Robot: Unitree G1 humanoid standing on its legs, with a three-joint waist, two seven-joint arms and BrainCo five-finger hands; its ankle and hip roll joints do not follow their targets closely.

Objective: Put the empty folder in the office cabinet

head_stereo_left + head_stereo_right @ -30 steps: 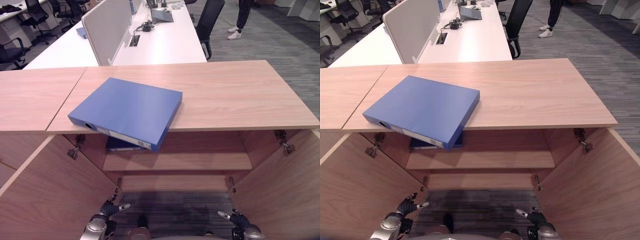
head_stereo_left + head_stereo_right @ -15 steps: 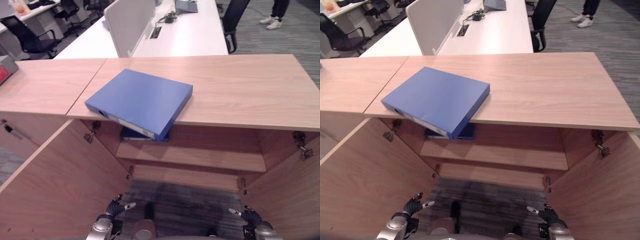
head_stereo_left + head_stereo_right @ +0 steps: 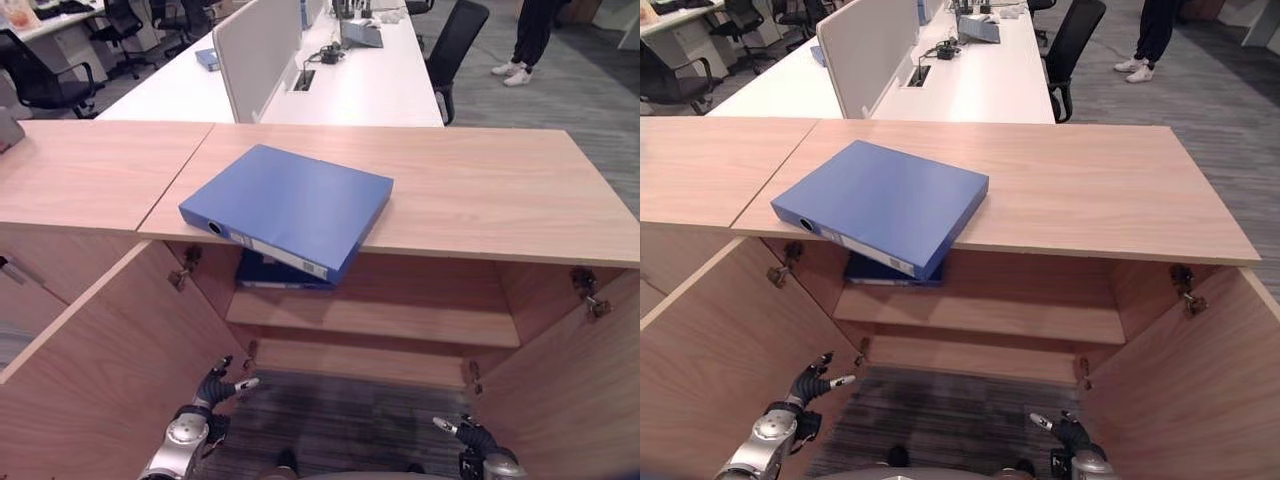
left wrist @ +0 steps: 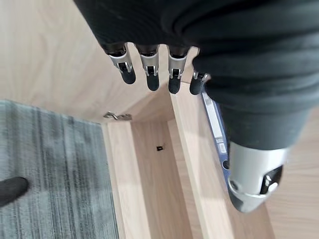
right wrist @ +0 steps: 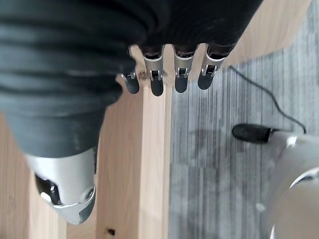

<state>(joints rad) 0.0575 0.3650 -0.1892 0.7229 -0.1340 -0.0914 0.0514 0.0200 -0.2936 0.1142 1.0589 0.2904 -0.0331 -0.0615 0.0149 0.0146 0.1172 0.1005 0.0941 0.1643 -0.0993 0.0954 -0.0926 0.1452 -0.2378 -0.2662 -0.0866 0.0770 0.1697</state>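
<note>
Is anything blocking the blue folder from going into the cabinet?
Nothing visible blocks it. The cabinet doors stand open. The blue folder lies on the cabinet top, its corner over the edge. A second folder sits on the shelf below, with bare shelf beside it.

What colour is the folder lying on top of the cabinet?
The folder is blue with a pale label strip along its spine, clearest in the left eye view.

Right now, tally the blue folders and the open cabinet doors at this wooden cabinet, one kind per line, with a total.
Blue folders: 2, a large blue ring-binder folder overhanging the cabinet top, a darker blue folder on the shelf under it.
Open wooden cabinet doors: 2, left door, right door.
Total: 4.
</note>
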